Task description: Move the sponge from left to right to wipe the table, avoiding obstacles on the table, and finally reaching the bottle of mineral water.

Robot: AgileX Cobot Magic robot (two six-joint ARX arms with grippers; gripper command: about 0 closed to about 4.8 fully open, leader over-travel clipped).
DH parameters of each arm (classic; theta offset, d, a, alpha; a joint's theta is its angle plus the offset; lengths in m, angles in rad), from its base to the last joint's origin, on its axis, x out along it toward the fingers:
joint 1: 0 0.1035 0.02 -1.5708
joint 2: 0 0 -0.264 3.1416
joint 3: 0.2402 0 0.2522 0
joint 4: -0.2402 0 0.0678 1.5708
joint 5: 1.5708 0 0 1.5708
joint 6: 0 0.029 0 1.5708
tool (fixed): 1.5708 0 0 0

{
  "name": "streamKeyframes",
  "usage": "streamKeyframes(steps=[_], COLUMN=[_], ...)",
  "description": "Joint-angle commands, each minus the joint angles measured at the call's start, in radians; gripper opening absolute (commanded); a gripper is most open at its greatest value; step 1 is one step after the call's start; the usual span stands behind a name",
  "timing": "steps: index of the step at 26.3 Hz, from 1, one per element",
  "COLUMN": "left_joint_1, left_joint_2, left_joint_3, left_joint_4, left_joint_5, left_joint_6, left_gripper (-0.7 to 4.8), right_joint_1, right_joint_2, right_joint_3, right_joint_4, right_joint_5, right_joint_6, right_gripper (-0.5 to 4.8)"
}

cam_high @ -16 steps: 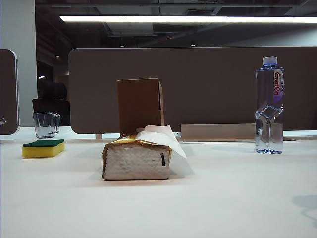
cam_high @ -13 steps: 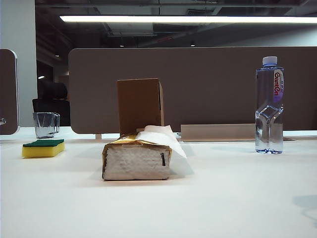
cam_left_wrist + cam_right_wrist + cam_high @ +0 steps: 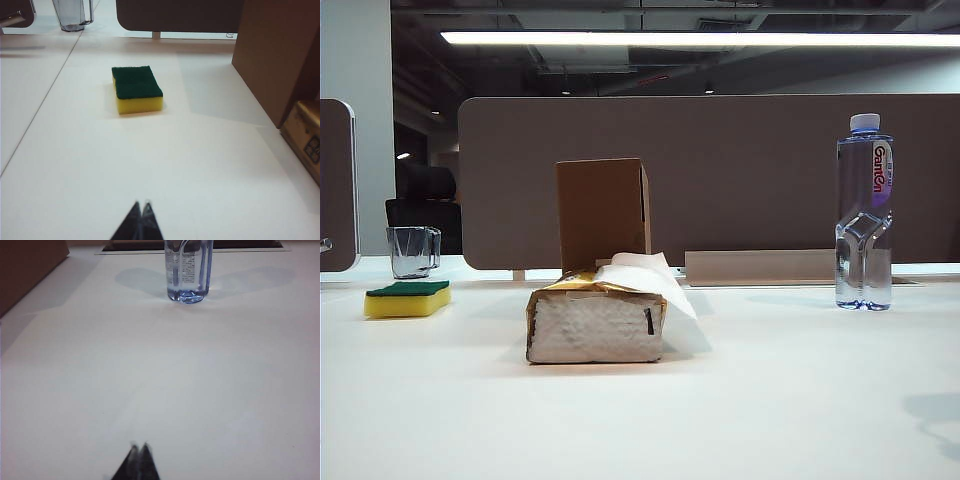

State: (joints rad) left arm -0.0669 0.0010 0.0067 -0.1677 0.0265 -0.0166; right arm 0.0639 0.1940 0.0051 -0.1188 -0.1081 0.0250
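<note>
Comparing the exterior view with the earlier frames, nothing on the table (image 3: 770,400) has moved: sponge, tissue pack, box, bottle and mug all sit where they were, and neither arm shows there.

The sponge (image 3: 407,298) lies at the far left of the table, green side up, just in front of the clear glass mug (image 3: 413,251). In the left wrist view the sponge (image 3: 136,89) rests flat well ahead of the left gripper (image 3: 141,206), apart from it, with the cardboard box (image 3: 280,55) off to one side. The tissue pack (image 3: 597,320) sits mid-table directly in front of the upright box (image 3: 603,212). The bottle of mineral water (image 3: 864,212) stands upright at the far right.

The left gripper hangs above bare table with its fingertips pressed together, holding nothing. The right gripper (image 3: 138,446) is likewise closed and empty, pointing toward the base of the bottle (image 3: 188,270), well short of it.
</note>
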Motion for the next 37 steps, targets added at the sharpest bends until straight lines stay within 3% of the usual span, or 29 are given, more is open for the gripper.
streamKeyframes(steps=[1,5,9,16,21,24,26,37], left_joint_1=[0.001,0.0,0.0,0.0,0.0,0.0,0.0,0.0], left_joint_2=[0.001,0.001,0.001,0.001,0.001,0.001,0.002,0.005], left_joint_3=[0.004,0.016,0.054,0.104,0.137,0.18,0.203,0.29], left_joint_4=[0.002,0.005,0.022,0.056,0.049,0.05,0.049,0.023], left_joint_5=[0.026,0.064,0.068,0.1,0.166,0.177,0.177,0.22], left_joint_6=[-0.003,-0.011,-0.025,-0.071,-0.117,-0.145,-0.145,-0.183], left_gripper=[-0.01,0.07,1.3,1.31,1.31,2.14,2.24,2.24], right_joint_1=[0.0,0.0,0.0,0.001,0.001,0.002,0.004,0.014], right_joint_2=[-0.002,-0.002,-0.013,-0.018,-0.018,-0.018,-0.017,-0.011], right_joint_3=[-0.003,0.001,0.008,0.083,0.129,0.172,0.197,0.3], right_joint_4=[0.019,0.026,0.042,0.042,0.043,0.041,0.04,-0.035], right_joint_5=[0.001,-0.007,-0.046,-0.077,-0.143,-0.192,-0.191,-0.21], right_joint_6=[-0.002,0.006,0.056,0.151,0.22,0.274,0.291,0.321], right_gripper=[-0.01,-0.01,-0.01,0.03,0.91,1.19,1.59,1.63])
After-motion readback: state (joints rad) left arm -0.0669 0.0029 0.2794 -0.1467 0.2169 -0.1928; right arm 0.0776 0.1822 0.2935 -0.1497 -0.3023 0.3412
